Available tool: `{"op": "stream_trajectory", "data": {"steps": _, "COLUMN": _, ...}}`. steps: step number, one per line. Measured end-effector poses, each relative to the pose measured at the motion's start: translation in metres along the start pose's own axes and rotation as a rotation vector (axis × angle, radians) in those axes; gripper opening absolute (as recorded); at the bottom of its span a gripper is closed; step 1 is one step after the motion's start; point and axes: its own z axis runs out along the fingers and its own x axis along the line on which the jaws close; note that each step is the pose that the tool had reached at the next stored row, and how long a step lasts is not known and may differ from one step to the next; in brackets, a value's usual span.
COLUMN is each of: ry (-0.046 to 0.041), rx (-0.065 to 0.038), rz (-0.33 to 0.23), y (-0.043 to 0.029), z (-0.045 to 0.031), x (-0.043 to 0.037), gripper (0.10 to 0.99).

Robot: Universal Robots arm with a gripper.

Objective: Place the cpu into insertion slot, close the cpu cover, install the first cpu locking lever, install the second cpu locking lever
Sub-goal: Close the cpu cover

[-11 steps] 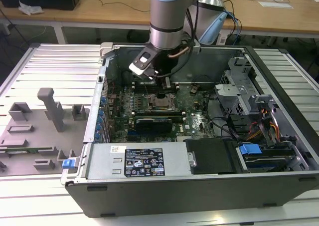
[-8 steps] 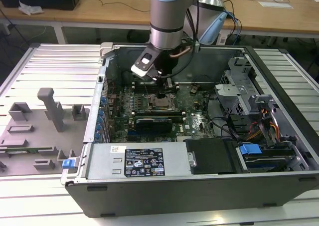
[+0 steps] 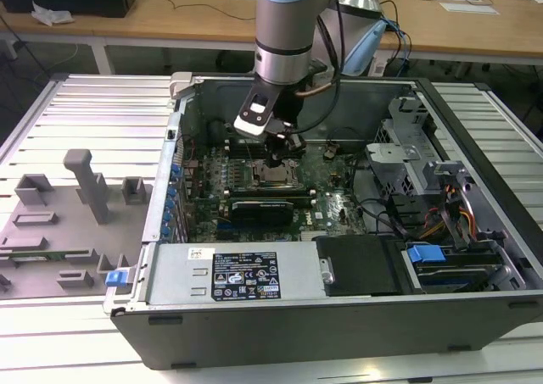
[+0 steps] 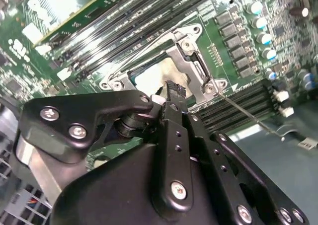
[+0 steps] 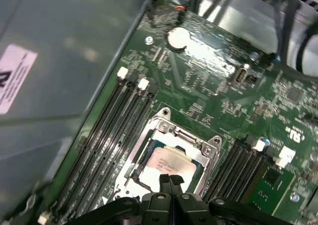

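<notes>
The cpu (image 5: 169, 161) lies flat in the insertion slot (image 3: 273, 177) on the green board, its silver top showing through the window of the cpu cover (image 5: 185, 137). The cover is down around it. In the second wrist view the cpu (image 4: 148, 79) shines bright inside the cover (image 4: 185, 51). One thin wire locking lever (image 4: 248, 117) sticks out sideways from the socket corner, and another lever (image 4: 149, 40) runs along the frame's edge. My gripper (image 5: 171, 179) hovers just over the socket's edge with its fingertips (image 4: 174, 91) pressed together and nothing seen between them.
Rows of black memory slots (image 5: 113, 135) flank the socket on both sides. The open computer case has a grey wall (image 5: 54, 61) close by, a drive cage (image 3: 407, 138) and cables (image 3: 441, 214) at the exterior view's right. A grey fixture tray (image 3: 68, 214) lies outside at the left.
</notes>
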Motion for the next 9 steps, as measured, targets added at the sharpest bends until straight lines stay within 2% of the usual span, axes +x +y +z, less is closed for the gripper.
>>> {"op": "stream_trajectory", "data": {"steps": 2, "ry": 0.0, "rx": 0.0, "rz": -0.036, "y": 0.0, "z": 0.0, "x": 0.0, "gripper": 0.106}}
{"op": "stream_trajectory", "data": {"steps": 5, "ry": 0.0008, "rx": 0.001, "rz": -0.141, "y": 0.0, "z": 0.0001, "x": 0.0, "gripper": 0.106}}
{"op": "stream_trajectory", "data": {"steps": 9, "ry": 0.0015, "rx": 0.001, "rz": -0.222, "y": 0.0, "z": 0.0001, "x": 0.0, "gripper": 0.106}}
